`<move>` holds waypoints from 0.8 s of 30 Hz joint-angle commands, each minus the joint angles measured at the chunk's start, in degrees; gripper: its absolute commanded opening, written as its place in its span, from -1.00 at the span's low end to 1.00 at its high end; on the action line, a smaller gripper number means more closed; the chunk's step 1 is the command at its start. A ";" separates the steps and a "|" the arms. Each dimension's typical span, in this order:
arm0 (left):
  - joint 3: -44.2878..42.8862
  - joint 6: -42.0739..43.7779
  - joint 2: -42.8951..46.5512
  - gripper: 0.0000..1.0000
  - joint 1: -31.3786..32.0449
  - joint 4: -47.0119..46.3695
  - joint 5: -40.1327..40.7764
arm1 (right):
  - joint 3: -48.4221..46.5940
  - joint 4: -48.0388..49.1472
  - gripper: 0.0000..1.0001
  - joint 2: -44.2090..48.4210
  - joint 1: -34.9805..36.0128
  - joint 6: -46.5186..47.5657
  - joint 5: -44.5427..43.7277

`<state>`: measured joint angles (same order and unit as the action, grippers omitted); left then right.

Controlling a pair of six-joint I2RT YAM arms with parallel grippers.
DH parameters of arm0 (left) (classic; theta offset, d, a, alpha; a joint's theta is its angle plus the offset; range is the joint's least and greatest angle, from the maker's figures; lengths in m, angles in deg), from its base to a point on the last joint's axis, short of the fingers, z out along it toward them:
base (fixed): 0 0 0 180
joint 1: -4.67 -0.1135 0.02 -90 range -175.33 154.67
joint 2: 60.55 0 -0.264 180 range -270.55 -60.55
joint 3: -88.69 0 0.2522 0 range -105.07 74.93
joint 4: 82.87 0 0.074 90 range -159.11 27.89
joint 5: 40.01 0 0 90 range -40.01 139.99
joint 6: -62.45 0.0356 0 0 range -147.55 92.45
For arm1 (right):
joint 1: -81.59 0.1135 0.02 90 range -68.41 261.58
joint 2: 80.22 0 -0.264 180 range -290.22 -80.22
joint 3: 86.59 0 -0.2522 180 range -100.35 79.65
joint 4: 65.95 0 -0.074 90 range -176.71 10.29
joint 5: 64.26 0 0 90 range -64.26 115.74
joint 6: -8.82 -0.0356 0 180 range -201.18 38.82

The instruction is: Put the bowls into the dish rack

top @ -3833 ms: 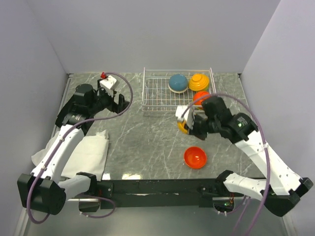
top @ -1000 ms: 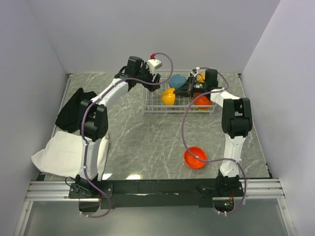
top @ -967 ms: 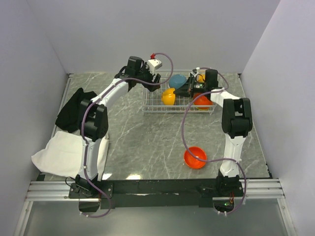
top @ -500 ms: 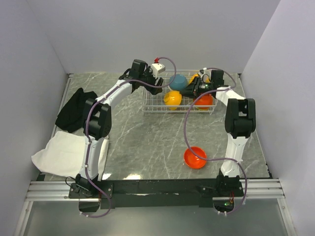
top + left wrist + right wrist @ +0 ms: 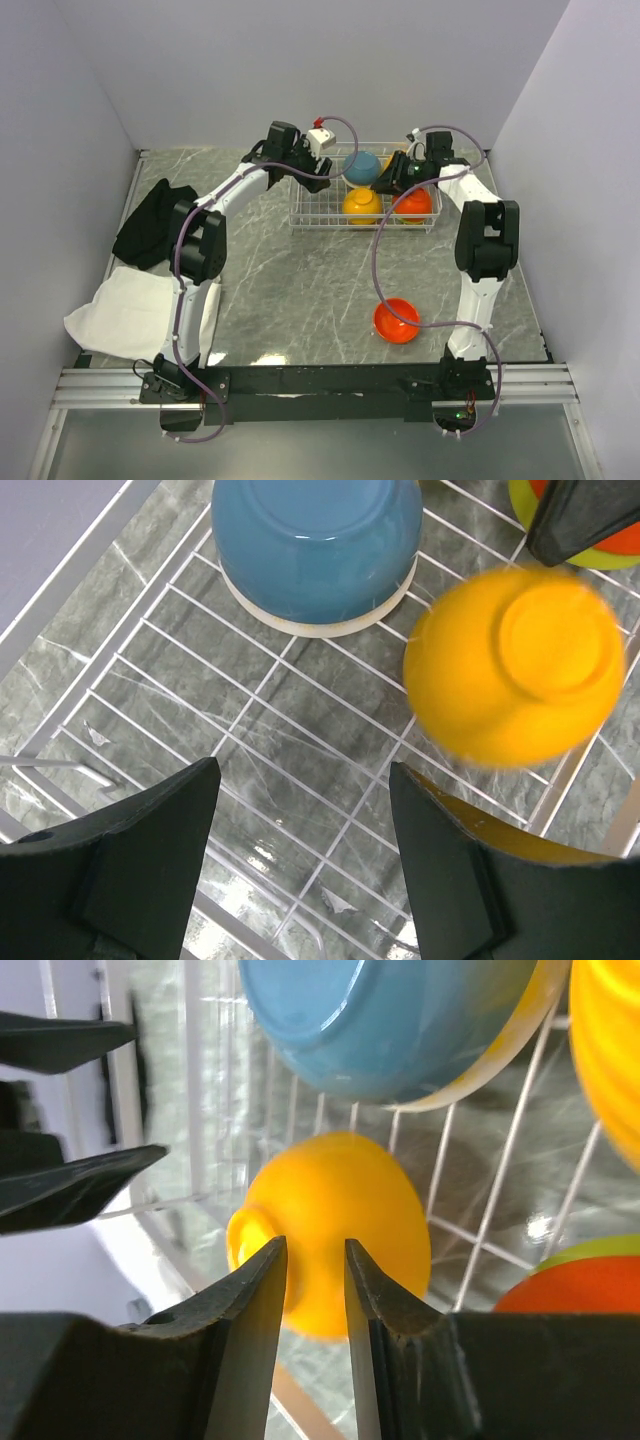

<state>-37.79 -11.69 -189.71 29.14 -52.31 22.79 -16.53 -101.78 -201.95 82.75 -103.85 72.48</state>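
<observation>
The wire dish rack [image 5: 310,205] stands at the back of the table. In it are a teal-blue bowl [image 5: 362,167], upside down, a yellow-orange bowl [image 5: 360,205] and an orange bowl with a lime rim [image 5: 415,206]. The yellow-orange bowl [image 5: 510,670] shows its foot ring and looks blurred. My right gripper [image 5: 310,1245] is open just short of that bowl [image 5: 375,1220], touching nothing. My left gripper [image 5: 300,770] hangs open over the rack floor [image 5: 260,690], empty, left of the teal-blue bowl [image 5: 315,540]. Another orange bowl [image 5: 396,320] sits upright on the table in front.
A yellow ribbed bowl [image 5: 610,1060] is in the rack's far right corner. A white cloth [image 5: 150,305] and a black cloth [image 5: 150,225] lie on the left of the table. Both arms reach over the rack from opposite sides, their fingers close together.
My right gripper has opened and drawn back to the right. The yellow-orange bowl has left it and shifted right and down in the rack. My left gripper moved slightly right.
</observation>
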 commanded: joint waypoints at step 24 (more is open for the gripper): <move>0.83 -1.88 13.40 0.70 -2.23 -4.84 10.05 | 5.09 -8.53 -0.24 26.08 11.21 42.78 -12.11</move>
<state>-37.25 -12.28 -186.41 27.48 -53.82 27.77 -19.81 -108.29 -188.51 90.64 -79.57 63.06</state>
